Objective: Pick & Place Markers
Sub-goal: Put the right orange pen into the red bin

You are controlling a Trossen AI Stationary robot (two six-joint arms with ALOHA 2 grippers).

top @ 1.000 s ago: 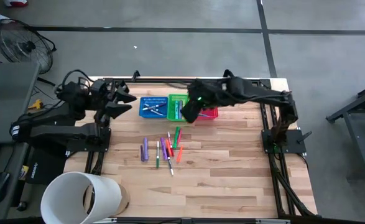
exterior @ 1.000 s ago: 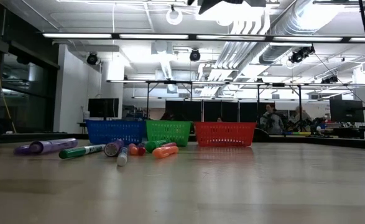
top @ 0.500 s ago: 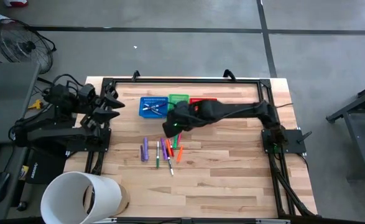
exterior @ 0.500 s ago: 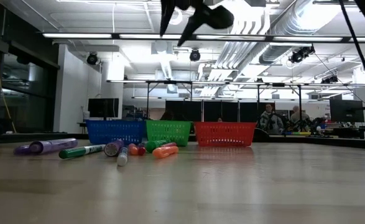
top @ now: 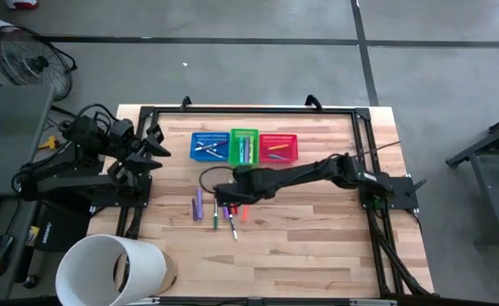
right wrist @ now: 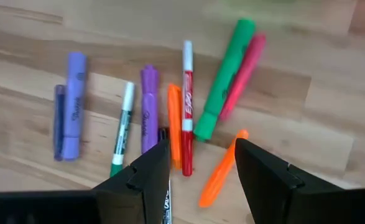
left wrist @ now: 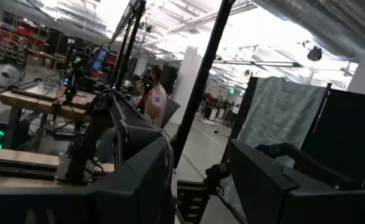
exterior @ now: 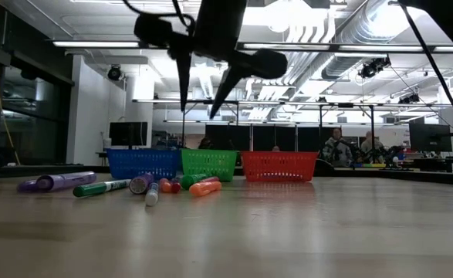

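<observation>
Several markers [right wrist: 148, 109] in purple, green, orange, red and pink lie loose on the wooden table [top: 317, 246], left of its middle. The high view shows the markers [top: 218, 208] and the low view shows the same heap [exterior: 153, 185]. My right gripper [right wrist: 202, 149] hangs open a little above them, pointing steeply down, its fingers either side of the orange and red ones. It also shows from above [top: 230, 189] and in the low view [exterior: 203, 96]. My left gripper [top: 155, 146] waits open at the table's left edge, raised.
A blue basket [top: 209, 146], a green basket [top: 244, 146] and a red basket [top: 278, 146] stand in a row at the far side, each with markers inside. A white cylinder [top: 113, 270] stands at the near left corner. People sit in the room beyond.
My right gripper has come from over the baskets toward the near edge and down, rolling about its own axis, and now hangs just above the loose markers. My left arm has drawn back a little toward the table's left edge. The markers have not moved.
</observation>
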